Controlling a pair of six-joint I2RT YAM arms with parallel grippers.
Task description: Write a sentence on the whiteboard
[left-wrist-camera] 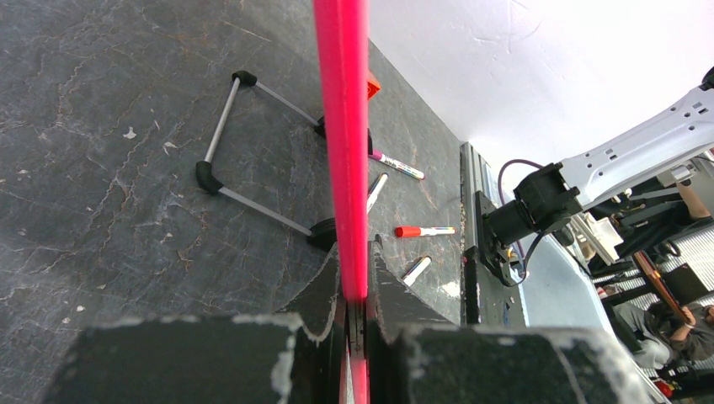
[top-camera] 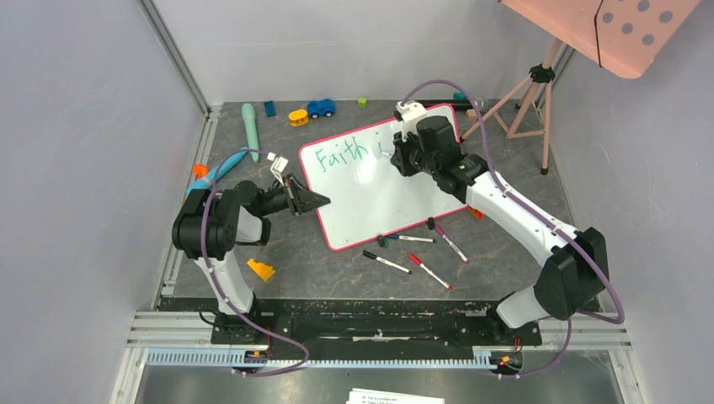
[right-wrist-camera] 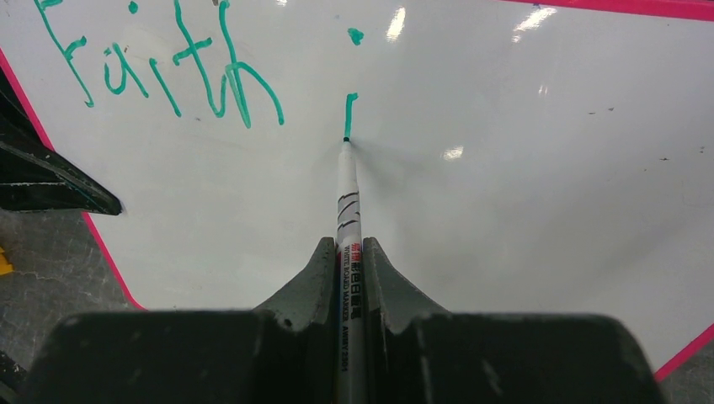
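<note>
The whiteboard [top-camera: 370,198] sits on the dark table [top-camera: 337,278]. The left gripper [left-wrist-camera: 355,307] is clamped on its pink left rim. The right gripper [right-wrist-camera: 348,278] pinches a white marker [right-wrist-camera: 347,202], tip touching the board at the end of a green stroke beside the sentence [right-wrist-camera: 168,71], reading "Faith".

1 whiteboard [top-camera: 370,198], 5 mkrs [top-camera: 386,262]

Left gripper [left-wrist-camera: 354,252] clamped; right gripper [right-wrist-camera: 347,246] clamped, arm outstretched.
</note>
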